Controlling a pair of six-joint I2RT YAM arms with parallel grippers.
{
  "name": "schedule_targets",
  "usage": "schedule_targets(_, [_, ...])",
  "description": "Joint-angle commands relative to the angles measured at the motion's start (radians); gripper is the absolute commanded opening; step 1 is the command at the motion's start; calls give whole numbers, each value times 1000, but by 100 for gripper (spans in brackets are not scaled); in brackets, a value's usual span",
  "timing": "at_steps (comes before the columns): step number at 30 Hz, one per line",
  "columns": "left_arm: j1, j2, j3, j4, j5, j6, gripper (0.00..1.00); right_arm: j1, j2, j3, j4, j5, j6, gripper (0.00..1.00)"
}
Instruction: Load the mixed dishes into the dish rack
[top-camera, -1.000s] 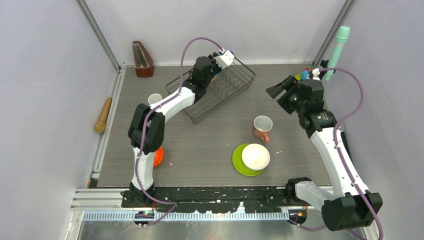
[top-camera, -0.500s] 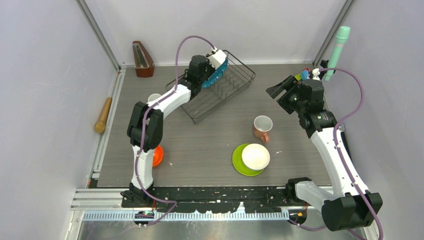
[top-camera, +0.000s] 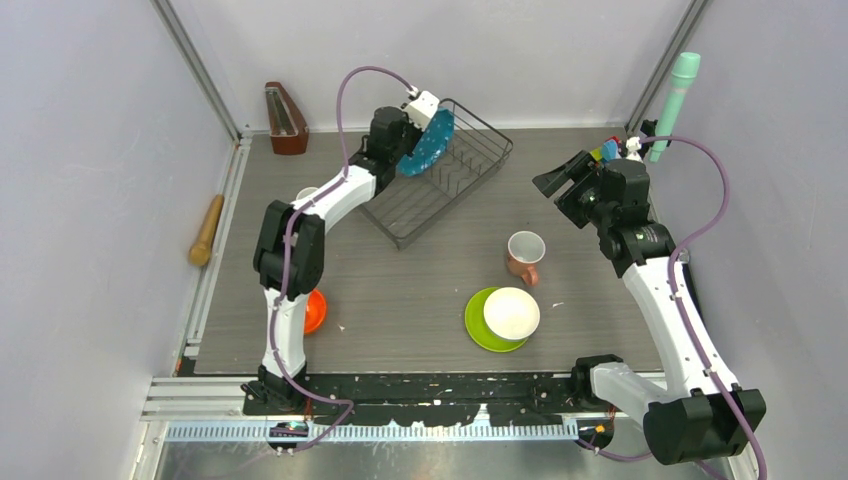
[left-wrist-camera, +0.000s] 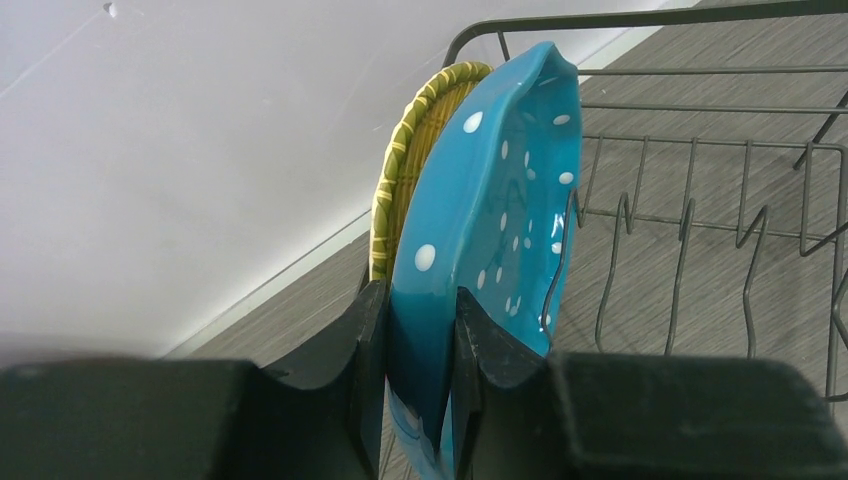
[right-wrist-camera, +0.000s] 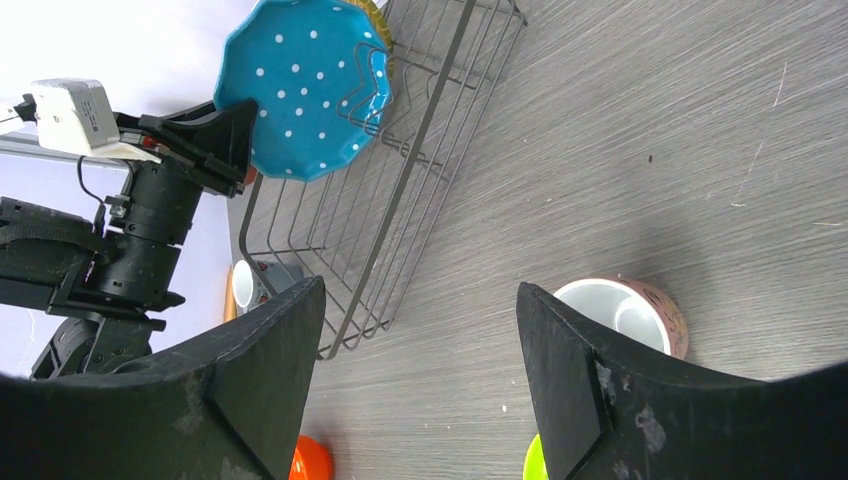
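L gripper (left-wrist-camera: 420, 320) tight on teal-blue plate (left-wrist-camera: 490, 200) at dish rack (top-camera: 480, 176); R gripper (right-wrist-camera: 420, 300) jaws apart

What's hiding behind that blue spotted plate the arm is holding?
A yellow woven plate stands on edge just behind the teal-blue plate that the left gripper clamps. Only its rim shows; the rest, and what it rests on, is covered.

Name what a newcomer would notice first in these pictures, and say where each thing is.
The spotted teal-blue plate stands out, gripped on edge by the left end effector at the far left corner of the dish rack, beside a yellow woven plate standing there. Nearer, a white bowl sits on a lime green plate, with a salmon-pink mug just behind.
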Motion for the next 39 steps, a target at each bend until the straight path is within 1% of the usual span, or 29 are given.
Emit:
schedule_targets(1, [7, -14, 87, 185, -10, -94, 0, 0, -25, 29, 19, 5, -21, 76])
schedule_targets(6, [7, 3, 79, 175, -10, -105, 0, -4, -29, 31, 8, 8, -24, 76])
schedule_targets(9, [7, -1, 50, 225, -13, -113, 0, -4, -26, 32, 8, 2, -21, 76])
schedule_targets(13, [3, 0, 56, 232, -21, -84, 0, -4, -22, 37, 5, 0, -22, 76])
schedule_targets(20, [4, 28, 80, 223, -32, -149, 0, -5, -16, 41, 5, -1, -16, 76])
schedule_targets(21, [5, 28, 76, 228, -32, -159, 3, -4, -16, 42, 4, -1, -17, 76])
schedule_targets(22, [4, 26, 72, 232, -32, -164, 8, -4, -15, 42, 4, -1, -16, 76])
schedule_targets(23, [4, 25, 71, 233, -32, -165, 22, -4, -15, 43, 4, -2, -16, 76])
schedule_targets(24, [4, 23, 72, 230, -33, -165, 32, -4, -15, 45, 3, -1, -17, 76])
schedule_targets(25, [4, 20, 74, 224, -35, -164, 40, -4, -15, 47, 2, -1, -16, 76])
schedule_targets(28, [4, 8, 85, 200, -36, -154, 52, -4, -14, 51, 0, -3, -16, 76])
schedule_targets(31, [4, 0, 108, 165, -48, -139, 57, -4, -13, 51, 0, -5, -13, 76])
schedule_targets(36, [5, 6, 162, 88, -95, -121, 57, -4, -13, 52, -2, -14, -8, 76])
schedule_targets(39, [5, -24, 150, 63, -101, -134, 59, -4, -15, 51, -11, -17, -11, 76])
